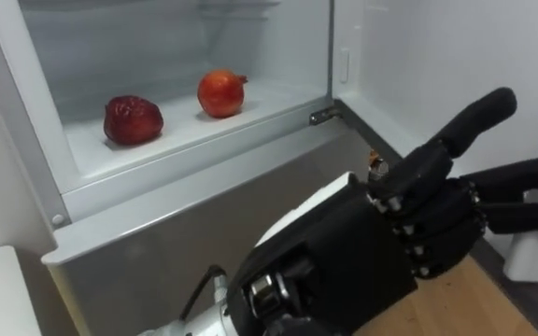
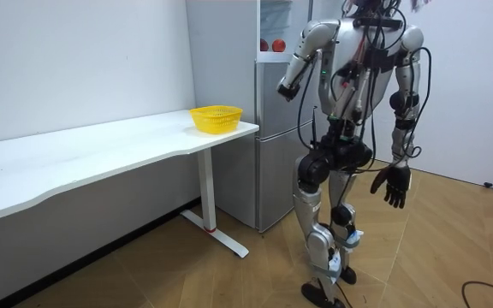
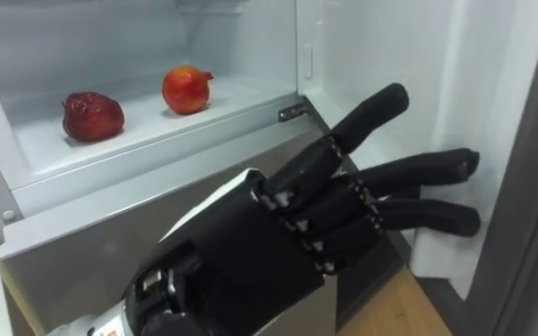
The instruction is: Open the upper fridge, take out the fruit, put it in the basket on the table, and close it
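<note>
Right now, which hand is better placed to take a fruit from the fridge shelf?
Likely the left hand: raised, open, in front of the fridge shelf with the pomegranate; the right hand hangs low.

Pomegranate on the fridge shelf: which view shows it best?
The left eye view: the pomegranate sits close and unobstructed on the shelf, beside a darker red fruit. The right eye view shows it almost as well. In the room view it is a tiny red spot inside the fridge.
</note>
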Tool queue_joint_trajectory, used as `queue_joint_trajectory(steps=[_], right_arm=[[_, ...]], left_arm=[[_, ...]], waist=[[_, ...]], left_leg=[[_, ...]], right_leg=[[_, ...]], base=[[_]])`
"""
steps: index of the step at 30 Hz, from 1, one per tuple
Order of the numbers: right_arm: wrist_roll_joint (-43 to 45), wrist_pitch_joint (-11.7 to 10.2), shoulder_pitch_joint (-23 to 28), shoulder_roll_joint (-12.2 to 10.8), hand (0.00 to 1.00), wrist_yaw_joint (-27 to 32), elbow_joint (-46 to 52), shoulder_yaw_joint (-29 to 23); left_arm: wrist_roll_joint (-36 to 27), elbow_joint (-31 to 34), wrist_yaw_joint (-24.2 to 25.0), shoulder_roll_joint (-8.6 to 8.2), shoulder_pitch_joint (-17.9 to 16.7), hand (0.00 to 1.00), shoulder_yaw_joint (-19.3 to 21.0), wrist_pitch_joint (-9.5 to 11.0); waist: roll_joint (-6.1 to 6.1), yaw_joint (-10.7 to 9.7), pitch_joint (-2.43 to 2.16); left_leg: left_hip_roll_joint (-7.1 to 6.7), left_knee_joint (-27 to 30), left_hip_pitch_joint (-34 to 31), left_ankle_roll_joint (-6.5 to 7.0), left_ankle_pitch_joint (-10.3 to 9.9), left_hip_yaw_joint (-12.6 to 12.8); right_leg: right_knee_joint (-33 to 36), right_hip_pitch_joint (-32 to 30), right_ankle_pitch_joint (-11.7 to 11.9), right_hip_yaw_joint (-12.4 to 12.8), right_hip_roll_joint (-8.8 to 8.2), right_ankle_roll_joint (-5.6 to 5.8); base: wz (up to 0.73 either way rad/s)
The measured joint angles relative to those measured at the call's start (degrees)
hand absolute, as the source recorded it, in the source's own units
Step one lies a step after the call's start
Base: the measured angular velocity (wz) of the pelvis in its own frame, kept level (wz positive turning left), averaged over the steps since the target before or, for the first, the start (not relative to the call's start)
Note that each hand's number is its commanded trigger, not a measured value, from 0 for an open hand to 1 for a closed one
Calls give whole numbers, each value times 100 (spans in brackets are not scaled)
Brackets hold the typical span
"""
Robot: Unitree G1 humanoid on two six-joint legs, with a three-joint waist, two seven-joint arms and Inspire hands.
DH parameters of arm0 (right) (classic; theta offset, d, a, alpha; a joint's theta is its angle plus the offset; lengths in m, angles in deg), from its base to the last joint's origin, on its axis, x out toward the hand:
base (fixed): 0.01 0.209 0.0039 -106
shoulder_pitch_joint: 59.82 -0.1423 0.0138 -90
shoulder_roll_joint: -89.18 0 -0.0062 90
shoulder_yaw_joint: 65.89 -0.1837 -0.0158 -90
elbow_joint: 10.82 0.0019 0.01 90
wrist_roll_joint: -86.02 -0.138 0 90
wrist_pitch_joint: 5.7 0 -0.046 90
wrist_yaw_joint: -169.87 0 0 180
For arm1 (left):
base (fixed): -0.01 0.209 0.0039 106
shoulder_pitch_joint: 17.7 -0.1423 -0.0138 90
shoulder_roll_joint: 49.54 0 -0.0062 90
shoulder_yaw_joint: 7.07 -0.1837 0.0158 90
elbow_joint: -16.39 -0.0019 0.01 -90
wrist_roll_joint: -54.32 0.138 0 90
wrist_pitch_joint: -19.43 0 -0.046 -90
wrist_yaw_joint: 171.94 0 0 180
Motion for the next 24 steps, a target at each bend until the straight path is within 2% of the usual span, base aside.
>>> queue_joint_trajectory(steps=[4,9,14,24], right_arm=[[-15,9,2,1,0,-52,12,-1],[31,118,1,23,0,-207,15,-3],[52,100,-8,30,0,-328,19,-6],[-23,46,-106,75,0,-353,10,-6]], left_arm=[[-139,-2,-1,2,59,0,-53,-65],[-162,-110,18,25,386,0,-213,-102],[-193,-136,108,63,426,0,-214,-103],[-257,-129,82,105,457,0,-39,-103]], waist=[[-6,-85,1],[6,-115,-6],[34,-230,-17],[141,-159,-22]], left_leg=[[-1,-33,-42,-2,-1,70],[3,11,-92,-2,-1,119],[16,148,-140,-2,0,116],[63,189,-132,-20,11,130]], right_leg=[[20,-92,-1,59,14,1],[-19,-107,11,147,26,7],[-31,-98,13,146,2,4],[-117,0,57,71,-8,-46]], base=[[-10],[-10],[-2],[1]])
